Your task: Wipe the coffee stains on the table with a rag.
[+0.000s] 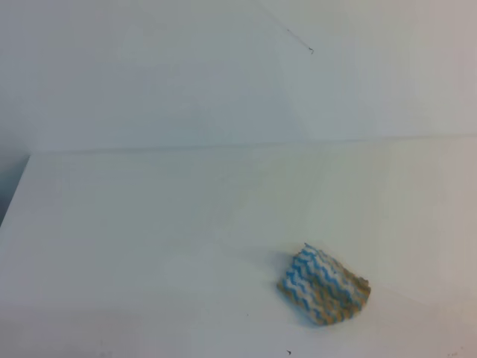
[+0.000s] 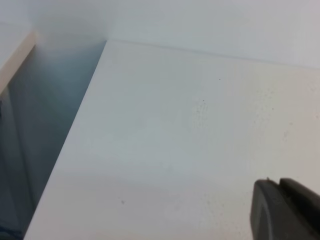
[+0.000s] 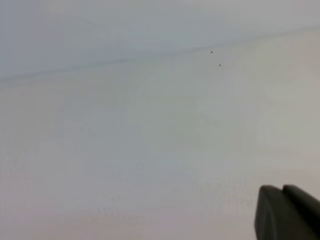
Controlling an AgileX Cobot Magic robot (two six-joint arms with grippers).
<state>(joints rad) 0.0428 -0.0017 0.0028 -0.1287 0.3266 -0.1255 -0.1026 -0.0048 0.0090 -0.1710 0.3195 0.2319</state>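
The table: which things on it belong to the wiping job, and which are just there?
For the job:
- rag, lying crumpled, nothing touching it
- table
- no coffee stain shows in any view

Just there:
- tiny dark specks on the table
- wall behind

Place: looks like a lab/test bench, can't tell more.
Surface: plain white matte table, straight edges, bare apart from a striped rag.
Backdrop: pale grey-white wall right behind table, no decor.
Left side: table edge drops to a dim bluish gap.
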